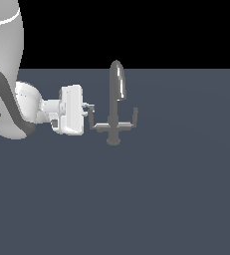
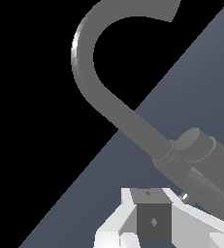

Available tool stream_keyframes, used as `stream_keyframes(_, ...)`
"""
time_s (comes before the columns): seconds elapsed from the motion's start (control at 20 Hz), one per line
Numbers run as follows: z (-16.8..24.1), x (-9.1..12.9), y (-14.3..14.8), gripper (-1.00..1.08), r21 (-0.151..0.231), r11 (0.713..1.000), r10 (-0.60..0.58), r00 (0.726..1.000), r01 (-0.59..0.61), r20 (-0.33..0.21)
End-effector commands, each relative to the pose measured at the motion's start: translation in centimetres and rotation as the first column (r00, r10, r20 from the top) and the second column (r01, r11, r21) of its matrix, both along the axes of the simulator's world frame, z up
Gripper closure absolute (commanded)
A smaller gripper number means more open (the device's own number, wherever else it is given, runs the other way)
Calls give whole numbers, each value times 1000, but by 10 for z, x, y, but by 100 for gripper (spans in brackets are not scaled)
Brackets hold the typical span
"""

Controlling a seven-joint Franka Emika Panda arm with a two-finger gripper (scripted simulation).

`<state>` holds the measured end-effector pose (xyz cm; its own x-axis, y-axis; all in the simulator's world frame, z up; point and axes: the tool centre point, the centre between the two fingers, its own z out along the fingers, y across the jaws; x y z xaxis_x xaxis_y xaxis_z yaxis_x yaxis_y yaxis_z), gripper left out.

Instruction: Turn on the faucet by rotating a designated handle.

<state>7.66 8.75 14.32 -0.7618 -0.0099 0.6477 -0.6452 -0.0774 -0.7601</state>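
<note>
Faucet (image 1: 115,102) stands upright on tabletop (image 1: 161,199), 2 side arms out. Gripper (image 1: 88,110) sits horizontal at the exterior view's left, touching the upturned tip of the handle (image 1: 93,121); clenched or released, cannot tell. Judgement: push along the arc round the stem, keeping contact near the tip.

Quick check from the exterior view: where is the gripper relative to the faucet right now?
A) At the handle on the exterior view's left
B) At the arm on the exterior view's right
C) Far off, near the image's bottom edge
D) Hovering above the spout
A: the gripper sits level with the handle on the faucet, at its upturned tip on the exterior view's left.
</note>
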Motion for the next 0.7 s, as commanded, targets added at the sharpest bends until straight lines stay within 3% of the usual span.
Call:
stream_keyframes(0.0,-5,1,2,108,-14,1000,7,999,-8,-33)
stream_keyframes(0.3,-13,2,4,108,-31,999,15,997,-18,-73)
stream_keyframes(0.65,-13,0,4,108,-32,999,16,997,-18,-76)
